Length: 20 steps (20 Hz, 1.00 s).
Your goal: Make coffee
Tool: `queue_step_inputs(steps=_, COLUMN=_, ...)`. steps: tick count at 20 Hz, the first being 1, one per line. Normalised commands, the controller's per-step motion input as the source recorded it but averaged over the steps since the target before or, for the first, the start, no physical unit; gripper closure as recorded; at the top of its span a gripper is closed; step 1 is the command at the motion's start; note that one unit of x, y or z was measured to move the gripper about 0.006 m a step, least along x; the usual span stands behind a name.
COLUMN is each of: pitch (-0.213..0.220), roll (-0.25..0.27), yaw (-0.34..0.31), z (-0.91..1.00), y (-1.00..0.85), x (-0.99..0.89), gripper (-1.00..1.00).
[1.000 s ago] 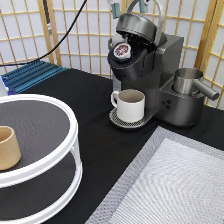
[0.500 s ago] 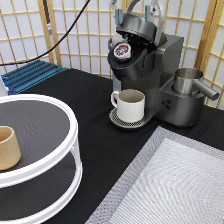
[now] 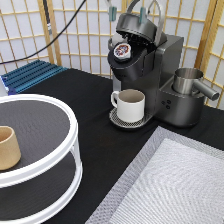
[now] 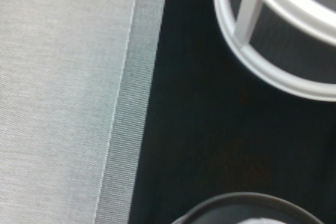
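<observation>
The coffee pod (image 3: 122, 50), with its red and dark foil lid, sits in the open brew chamber of the black coffee machine (image 3: 150, 65). The machine's lid (image 3: 137, 25) is tilted up above it. A white handled mug (image 3: 131, 104) stands on the drip tray under the spout. My gripper (image 3: 127, 10) shows only at the exterior view's top edge, beside the raised lid. Its two fingers are apart and open, with nothing between them. In the wrist view the open brew chamber's rim shows at the bottom edge.
A white two-tier round rack (image 3: 60, 150) with a tan handleless cup (image 3: 7, 147) fills the exterior view's left. A grey mat (image 3: 175, 180) covers the bottom right; in the wrist view the mat (image 4: 60, 100) lies beside the rack's rim (image 4: 255, 60). A steel pitcher (image 3: 189, 80) sits to the machine's right.
My gripper has come down a little beside the raised lid. The pod, mug and lid have stayed put.
</observation>
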Motion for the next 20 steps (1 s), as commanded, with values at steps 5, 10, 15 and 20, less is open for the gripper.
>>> queue_step_inputs(steps=5, pitch=0.043, roll=0.033, yaw=0.000, z=0.58, y=0.37, x=0.23, gripper=-1.00)
queue_step_inputs(steps=10, pitch=0.083, roll=0.138, yaw=0.000, z=-0.07, y=0.03, x=0.05, gripper=-1.00)
queue_step_inputs(steps=15, pitch=0.111, roll=0.128, yaw=0.000, z=-0.10, y=0.04, x=0.01, gripper=-1.00)
queue_step_inputs(steps=20, pitch=0.123, roll=0.074, yaw=-0.020, z=0.08, y=0.07, x=0.20, gripper=-1.00)
